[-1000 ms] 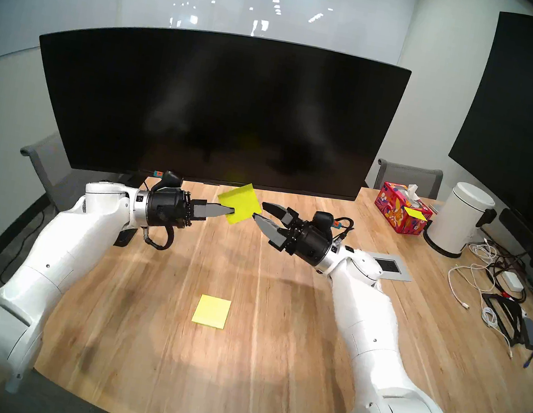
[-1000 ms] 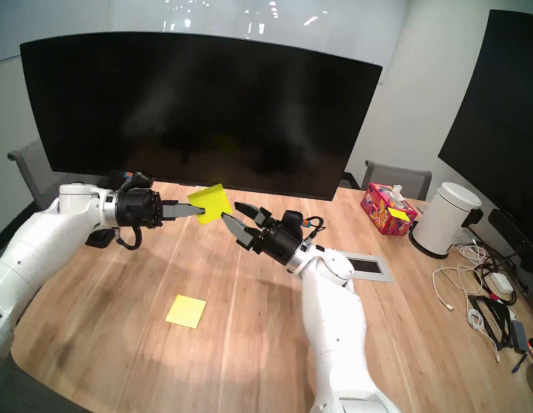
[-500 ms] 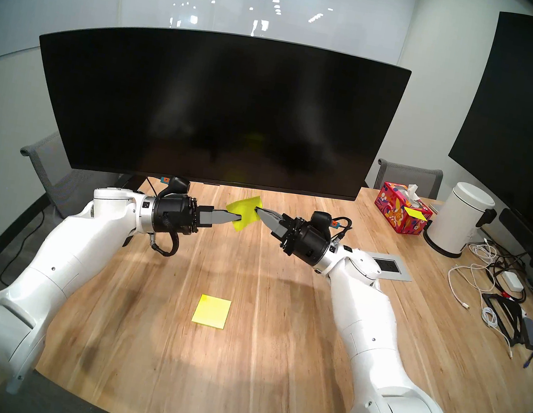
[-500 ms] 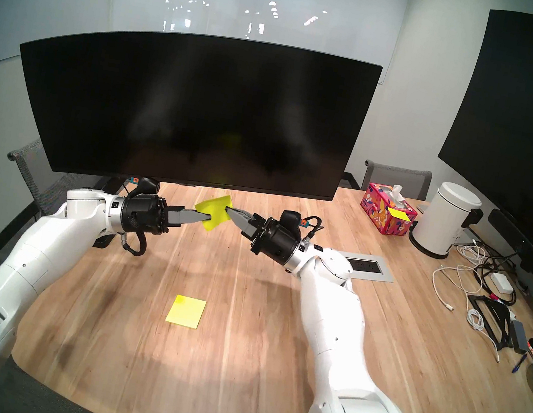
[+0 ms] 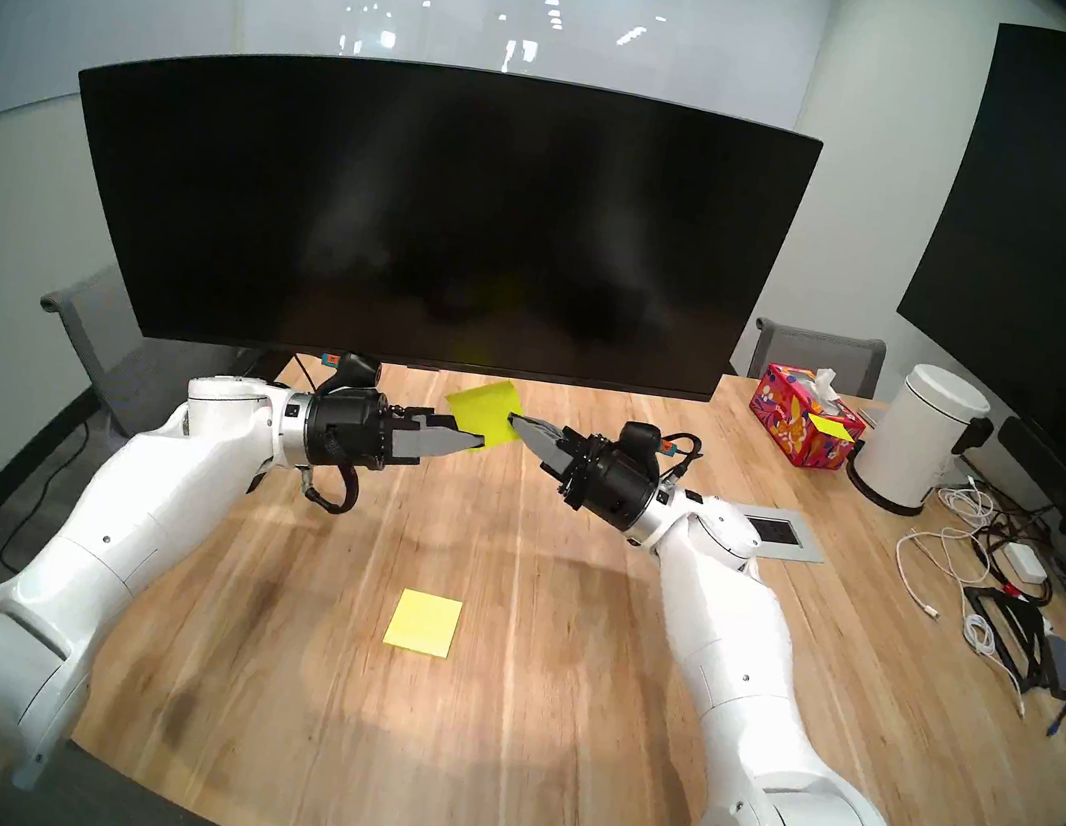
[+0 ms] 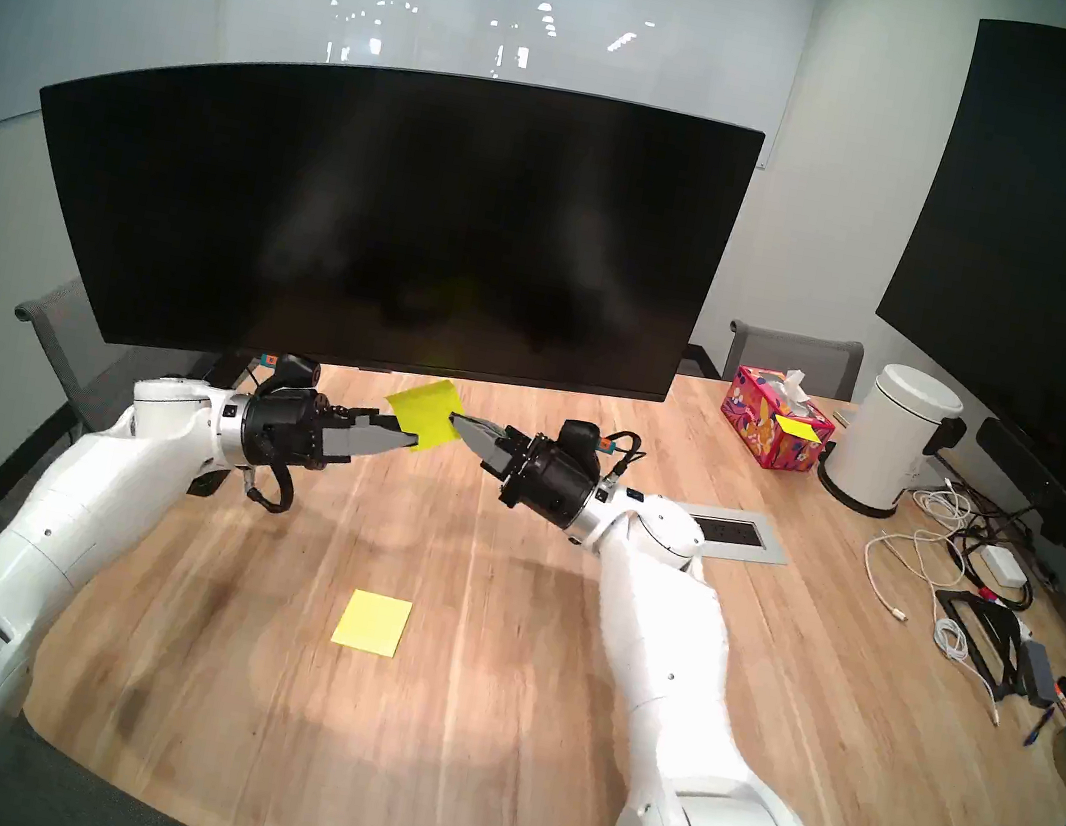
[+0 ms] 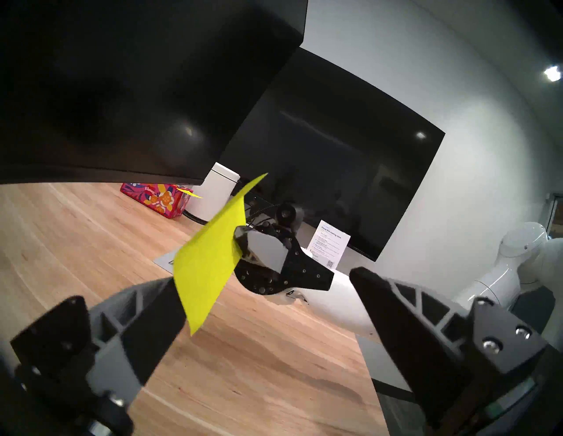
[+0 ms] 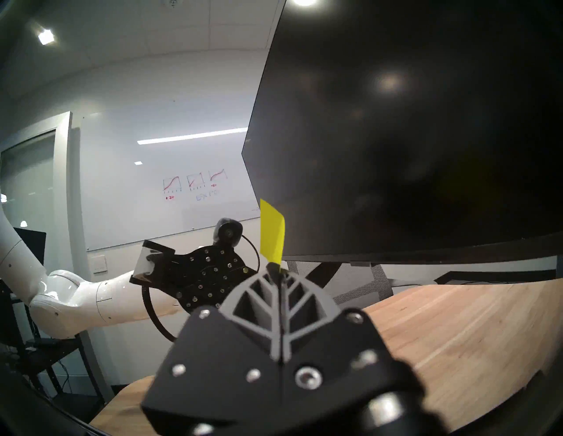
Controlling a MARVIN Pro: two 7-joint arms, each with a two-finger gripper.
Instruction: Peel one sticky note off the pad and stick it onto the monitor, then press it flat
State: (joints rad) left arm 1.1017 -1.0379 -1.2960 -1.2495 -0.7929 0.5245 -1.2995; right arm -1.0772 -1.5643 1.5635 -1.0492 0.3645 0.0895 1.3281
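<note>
The note (image 5: 481, 418), a thin square of bright yellow-green paper, hangs in the air just in front of the lower edge of the monitor (image 5: 436, 217), tilted so that one corner points up. The right gripper (image 5: 513, 421) has its ribbed grey fingers pressed together on the note's right edge; in the right wrist view the paper (image 8: 272, 234) stands up from the closed tips as a narrow, slightly curled strip. The left gripper (image 7: 265, 293) stands with its jaws apart: one black-padded finger (image 7: 158, 310) lies behind the note's lower corner, and whether it touches the paper cannot be told; the other (image 7: 374, 292) is well clear. The monitor is a wide curved slab of glossy black with a thin bezel. The pad (image 5: 423, 622), a flat square stack of yellow sheets, lies well below on the table (image 5: 501, 712), pale streaked wood with a rounded near edge.
</note>
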